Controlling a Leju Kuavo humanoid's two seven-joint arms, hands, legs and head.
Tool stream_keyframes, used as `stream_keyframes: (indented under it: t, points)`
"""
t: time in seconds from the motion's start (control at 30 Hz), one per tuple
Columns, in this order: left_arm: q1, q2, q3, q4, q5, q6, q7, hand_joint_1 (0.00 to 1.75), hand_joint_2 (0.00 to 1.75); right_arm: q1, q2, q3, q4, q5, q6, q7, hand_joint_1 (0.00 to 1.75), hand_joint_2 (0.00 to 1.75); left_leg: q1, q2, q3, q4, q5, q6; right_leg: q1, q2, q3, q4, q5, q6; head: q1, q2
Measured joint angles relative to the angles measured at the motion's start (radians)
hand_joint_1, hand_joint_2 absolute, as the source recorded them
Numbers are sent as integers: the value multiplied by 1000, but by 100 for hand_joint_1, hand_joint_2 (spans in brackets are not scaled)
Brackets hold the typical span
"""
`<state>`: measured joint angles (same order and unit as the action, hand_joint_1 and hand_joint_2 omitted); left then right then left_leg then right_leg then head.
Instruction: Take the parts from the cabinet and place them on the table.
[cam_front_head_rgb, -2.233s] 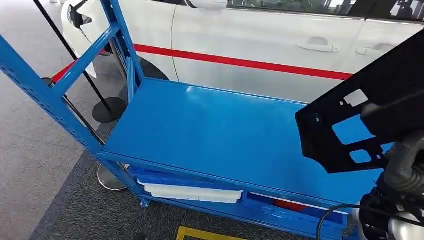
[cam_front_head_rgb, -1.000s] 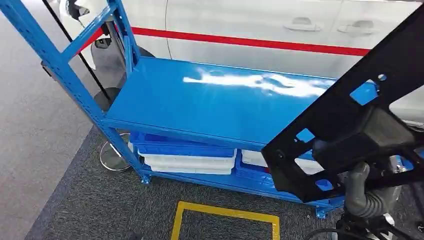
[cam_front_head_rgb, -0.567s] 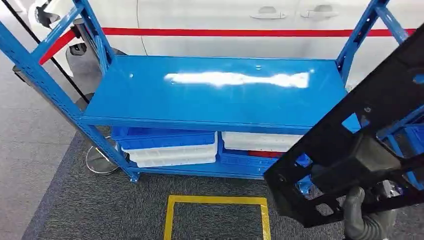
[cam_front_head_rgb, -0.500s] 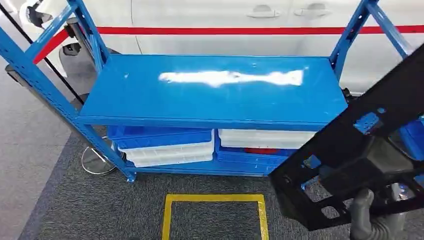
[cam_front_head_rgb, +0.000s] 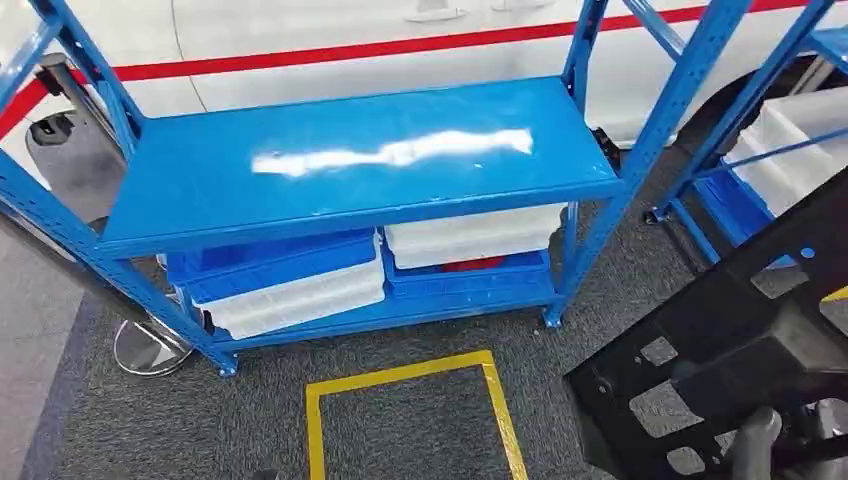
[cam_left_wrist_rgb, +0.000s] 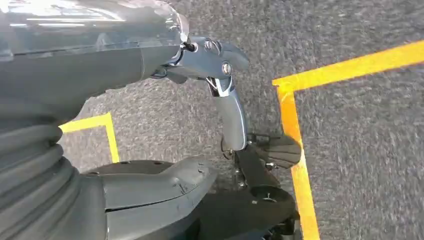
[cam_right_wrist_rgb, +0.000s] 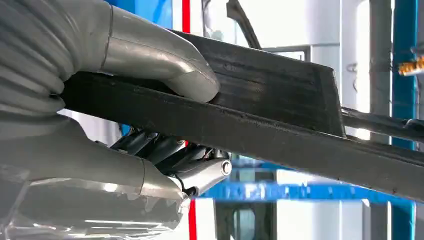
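Part of the black panel (cam_front_head_rgb: 730, 360) runs off the right and lower edges of the head view, so its full outline cannot be made out; what shows is a flat black plate with several cut-out windows, tilted, over the grey carpet (cam_front_head_rgb: 150, 420). The right hand (cam_right_wrist_rgb: 150, 125) grips it: in the right wrist view the thick grey thumb presses on one face of the panel's edge and the darker fingers (cam_right_wrist_rgb: 165, 150) curl against the other face, partly hidden behind the plate. In the head view the grey thumb (cam_front_head_rgb: 752, 450) of that hand lies over the panel's near face at the bottom right, with more of the hand showing beside it.

The left hand (cam_left_wrist_rgb: 220, 85) hangs over the carpet with nothing in it; its fingers lie loosely apart, one stretched out straight, the others mostly hidden behind the wrist cover.

The blue shelf rack (cam_front_head_rgb: 340, 160) stands ahead of the robot, its top shelf bare and glaring with reflected light. On the lower shelf sit blue and white stacked trays (cam_front_head_rgb: 290, 280), with something red between the right-hand ones, too hidden to tell. A second rack (cam_front_head_rgb: 740, 190) with white bins is cut off at the right edge. A white car with a red stripe (cam_front_head_rgb: 400, 45) stands behind the racks, and a yellow taped square (cam_front_head_rgb: 400, 375) marks the carpet in front
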<state>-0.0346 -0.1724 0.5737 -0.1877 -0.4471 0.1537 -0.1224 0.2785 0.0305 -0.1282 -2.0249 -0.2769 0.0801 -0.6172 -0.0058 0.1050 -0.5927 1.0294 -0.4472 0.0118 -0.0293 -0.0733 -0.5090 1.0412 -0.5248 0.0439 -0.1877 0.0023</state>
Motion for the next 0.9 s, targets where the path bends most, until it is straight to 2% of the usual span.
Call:
stream_keyframes:
  t: [0.03,0.1,0.13,0.17,0.2,0.23,0.27,0.3,0.33,0.37,0.4,0.43,0.47,0.5,0.53,0.6,0.63,0.67,0.7,0.73,0.77,0.8,0.83,0.87,0.9]
  points:
    - [-3,0,1,0,0,0,0,0,175,4,3,-3,0,0,0,-1,175,175,-2,10,6,6,2,-5,-1,3,-9,-5,-2,-11,0,0]
    - [-6,-2,3,0,0,1,1,0,175,8,6,-9,0,0,0,0,175,175,2,27,4,1,15,-20,4,20,-20,0,8,-35,0,0]
    - [-4,-2,5,0,0,3,4,0,175,9,9,-9,0,1,2,0,175,175,7,21,-1,7,11,-28,1,29,-28,-5,20,-50,0,0]
    - [-3,-2,7,0,1,6,6,0,175,9,14,-10,0,2,4,0,175,175,11,-27,-12,31,-30,-37,2,36,-41,-5,30,-58,0,0]
    - [0,-3,9,0,2,11,6,0,175,7,16,-10,0,4,6,3,175,175,11,-63,-27,82,-86,-39,2,46,-51,-5,40,-64,0,0]
    - [2,-4,13,0,3,17,8,0,175,6,20,-10,1,7,12,4,175,175,11,-83,-48,158,-146,-39,6,59,-67,-5,51,-68,0,0]
    - [4,-5,18,0,5,23,10,0,175,6,25,-10,2,10,19,5,175,175,11,-90,-67,230,-186,-36,10,71,-81,-4,61,-70,0,0]
    - [4,-6,22,0,9,33,14,0,175,6,29,-10,5,13,27,9,175,175,10,-94,-77,283,-203,-32,15,84,-94,-3,71,-72,0,0]
    - [4,-9,24,0,16,44,17,0,175,5,31,-9,10,19,31,13,175,175,9,-95,-69,292,-193,-26,19,98,-107,-3,80,-73,0,0]
    - [3,-12,26,0,21,55,21,0,175,3,33,-7,17,26,37,17,175,175,5,-97,-36,254,-163,-16,24,113,-117,-3,89,-74,0,0]
    - [3,-13,31,0,21,64,22,0,175,0,36,-3,23,29,40,19,175,175,-2,-104,16,177,-124,-2,27,128,-124,-3,97,-74,0,0]
    - [1,-14,37,0,22,69,23,0,175,-3,39,-2,27,30,42,19,175,175,-9,-123,78,80,-89,16,31,141,-129,-3,105,-73,0,0]
    - [-1,-12,42,0,23,73,24,0,175,-6,41,-2,32,31,43,19,175,175,-17,-170,123,-3,-90,38,23,147,-134,-3,112,-74,0,0]
    - [-1,-14,45,-1,24,77,26,0,175,-12,42,-1,35,32,43,19,175,175,-12,-179,141,-34,-100,39,26,156,-139,-4,121,-67,1,0]
    - [-2,-17,48,-1,30,84,26,0,175,-15,44,1,38,33,44,21,175,175,-16,-176,134,-36,-88,28,18,165,-142,-5,129,-60,0,0]
    - [-6,-23,52,-1,41,100,32,0,175,-19,50,7,44,34,47,26,175,175,-25,-156,133,-45,-83,35,13,184,-143,-14,144,-46,0,0]
    - [-6,-33,59,-1,43,112,37,0,175,-24,52,11,47,34,50,31,175,175,-12,-144,135,-70,-64,37,23,193,-143,-20,154,-38,0,0]
    - [-7,-35,66,-2,46,124,40,0,175,-30,53,15,54,35,53,37,175,175,-10,-129,140,-83,-48,31,23,152,-154,-2,138,-40,0,0]
    - [-7,-43,72,-2,56,138,45,0,175,-43,55,21,60,35,56,42,175,175,-10,-118,132,-88,-39,38,25,120,-173,43,92,-38,0,0]
    - [-6,-47,76,-2,60,152,52,0,175,-60,55,27,71,36,60,48,175,175,-10,-102,123,-87,-34,39,22,102,-203,114,42,-32,0,0]
    - [-6,-53,81,-2,61,163,60,0,175,-73,55,34,85,36,62,53,175,175,-10,-86,115,-85,-31,35,16,92,-230,190,0,-27,1,0]
    - [-6,-58,89,-2,66,175,67,0,175,-81,57,42,100,35,63,58,175,175,-10,-70,108,-82,-29,34,10,85,-245,247,-25,-19,0,0]
    - [-7,-63,95,-1,74,186,74,0,175,-90,58,49,115,34,66,62,175,175,-8,-55,100,-77,-27,31,3,81,-239,262,-27,-12,0,0]
    - [-8,-66,100,-2,74,199,82,0,175,-100,58,56,130,29,71,69,175,175,-6,-41,92,-69,-28,30,-4,75,-212,233,-11,-6,1,0]
    - [-8,-72,102,-2,76,209,88,0,175,-113,58,63,142,23,74,74,175,175,-3,-29,86,-59,-30,25,-10,66,-166,168,17,0,0,0]
